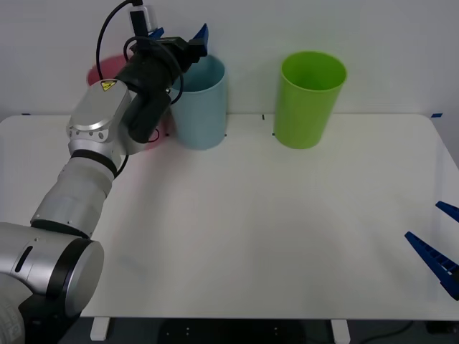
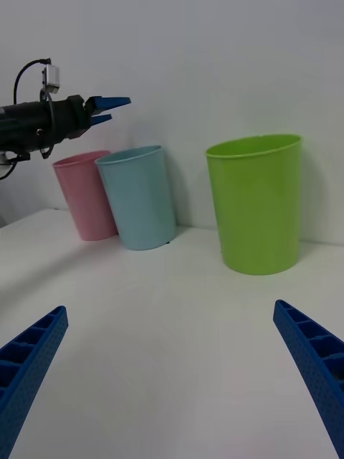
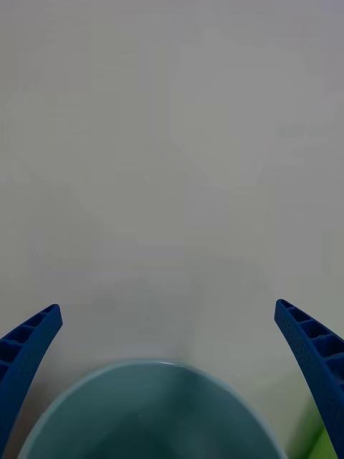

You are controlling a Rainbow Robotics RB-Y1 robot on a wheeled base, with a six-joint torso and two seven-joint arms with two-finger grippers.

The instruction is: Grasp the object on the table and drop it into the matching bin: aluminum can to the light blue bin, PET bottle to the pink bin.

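Left gripper (image 1: 177, 34) spread wide and empty above the blue bin's (image 1: 200, 104) rim.

Bin interior seen only in part from the left wrist; can not made out. Pink bin (image 2: 84, 193) stands touching the blue one, half hidden behind the left arm. Green bin (image 1: 308, 99) apart, near the table's (image 1: 251, 229) far edge. Right gripper (image 1: 439, 244) open, empty, at the right edge.

The left arm (image 1: 107, 122) hides most of the pink bin (image 1: 100, 70) at ten o'clock on the table (image 1: 251, 229). The right gripper (image 1: 439, 240) is cut off at four o'clock. The light blue bin (image 3: 154, 412) is cropped, its inside unclear.
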